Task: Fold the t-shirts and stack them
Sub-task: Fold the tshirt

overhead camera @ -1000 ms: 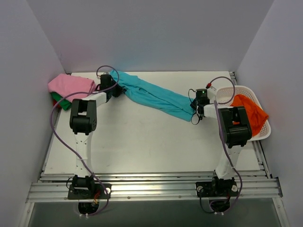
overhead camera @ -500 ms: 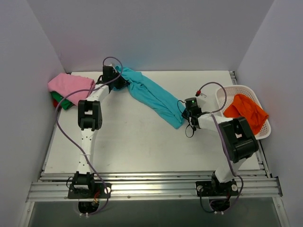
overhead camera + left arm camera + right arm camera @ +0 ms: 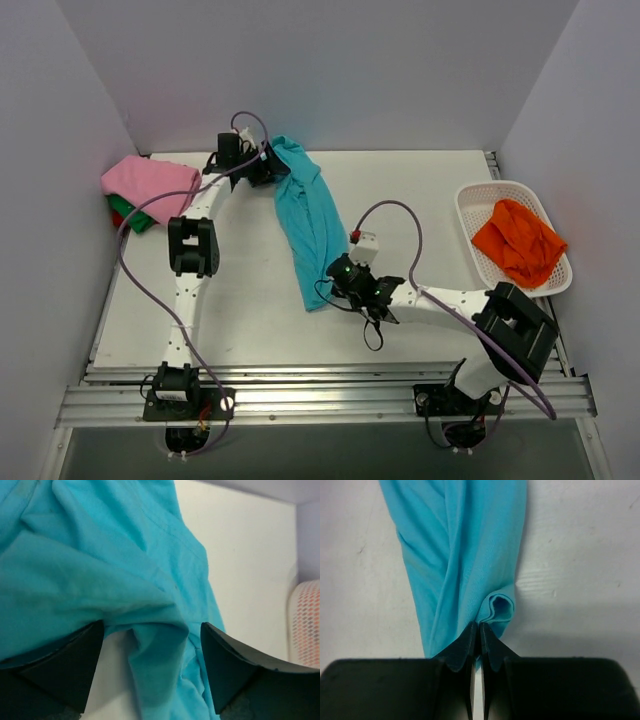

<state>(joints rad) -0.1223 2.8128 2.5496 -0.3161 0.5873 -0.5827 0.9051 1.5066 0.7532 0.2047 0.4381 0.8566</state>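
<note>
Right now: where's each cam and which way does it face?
Top external: above and behind the robot, looking down on the table; left arm and right arm show.
Left wrist: far edge, angled down at the teal t-shirt; open left tool shows.
Right wrist: mid-table, facing down; right tool shut on that shirt's near end.
Shared: all three see the teal t-shirt.

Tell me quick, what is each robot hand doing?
Left hand: open, right over the teal shirt.
Right hand: closed, pinching one end of the teal shirt.
</note>
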